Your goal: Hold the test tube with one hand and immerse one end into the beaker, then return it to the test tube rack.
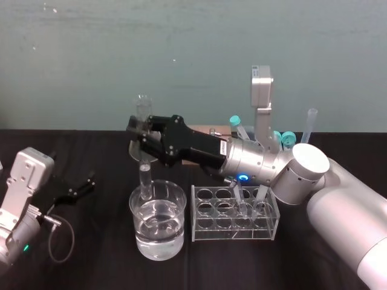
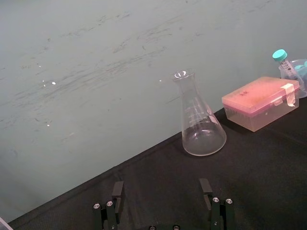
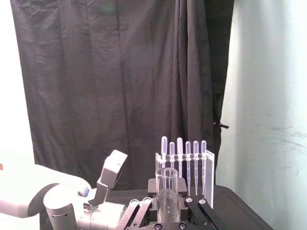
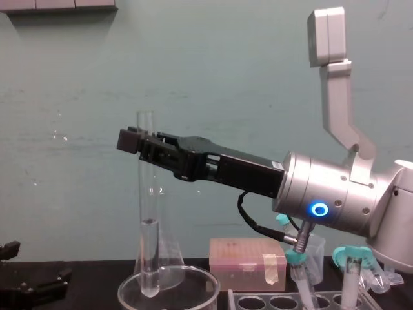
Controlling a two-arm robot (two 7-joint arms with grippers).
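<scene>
Black bench w/ glassware grouped centre-right. Right arm stretched in from the right edge, right fingers clamped on the upper part of the test tube, which stood upright. Beaker sat near the front edge, part-filled w/ clear liquid. The tube's lower end was inside its rim; contact w/ the liquid couldn't be told. Test tube rack stood just beside the beaker, toward the right edge. Left fingers were idle by the left edge, spread apart, empty. Judged: pick-up done, dip underway, return to rack left
</scene>
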